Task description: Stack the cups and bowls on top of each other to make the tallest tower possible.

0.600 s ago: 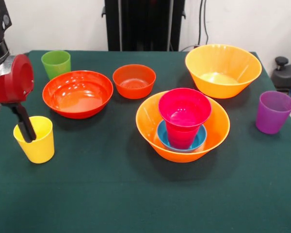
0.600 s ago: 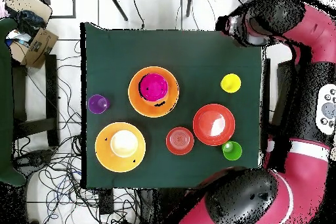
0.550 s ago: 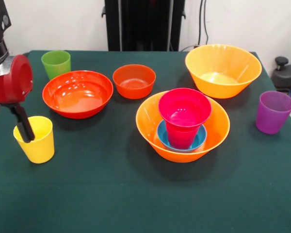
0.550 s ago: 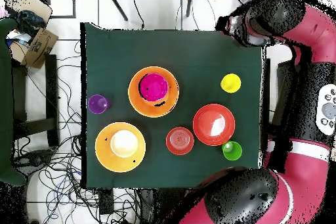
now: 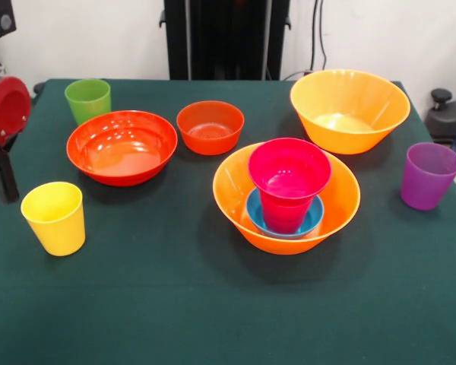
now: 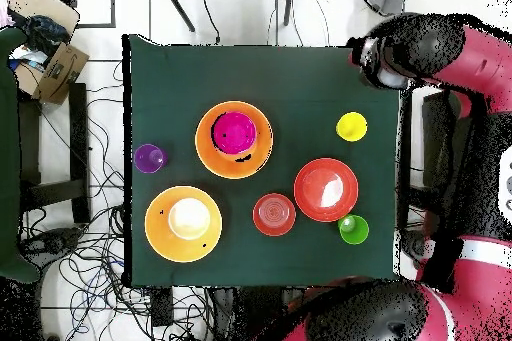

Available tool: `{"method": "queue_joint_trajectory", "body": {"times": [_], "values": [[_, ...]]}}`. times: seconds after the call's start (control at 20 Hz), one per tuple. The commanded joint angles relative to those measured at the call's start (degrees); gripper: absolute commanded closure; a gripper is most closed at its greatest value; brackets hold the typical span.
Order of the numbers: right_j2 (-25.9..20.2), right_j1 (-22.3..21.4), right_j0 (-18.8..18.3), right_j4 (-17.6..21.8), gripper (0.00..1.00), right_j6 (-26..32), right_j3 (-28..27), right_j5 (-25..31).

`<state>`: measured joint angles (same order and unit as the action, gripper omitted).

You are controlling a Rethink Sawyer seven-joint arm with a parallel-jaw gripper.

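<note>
The gripper [image 5: 1, 171] is hanging just past the table's edge, open, and the yellow cup [image 5: 55, 217] is standing upright beside it, a little nearer the camera.

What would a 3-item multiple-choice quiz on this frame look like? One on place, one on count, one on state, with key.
1. Where is the blue bowl?
A. Inside the near orange bowl
B. Beside the purple cup
C. Inside the red-orange bowl

2. How many cups stand alone on the cloth?
A. One
B. Three
C. Five

3. What does the yellow cup hold?
A. A green cup
B. A bowl
C. Nothing

Key:
1 A: the blue bowl lies in the near orange bowl, under the pink cup.
2 B: green cup, yellow cup and purple cup.
3 C: its inside is bare.
</note>
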<state>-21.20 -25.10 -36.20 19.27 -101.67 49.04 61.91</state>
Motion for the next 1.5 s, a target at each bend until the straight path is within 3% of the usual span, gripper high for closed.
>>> {"method": "queue_joint_trajectory", "body": {"times": [0.05,0.25,0.65,1.5], "values": [[7.9,-5.52,3.92,-0.96,0.0,-19.76,13.88,-3.74],[9.18,-5.79,4.6,-2.18,0.0,-21.38,14.23,-1.32],[10.57,-5.31,5.05,-5.89,0.0,-27.94,15.84,-1.56],[16.29,-3.4,11.74,-12.84,0.0,-37.23,19.62,-9.84]]}}
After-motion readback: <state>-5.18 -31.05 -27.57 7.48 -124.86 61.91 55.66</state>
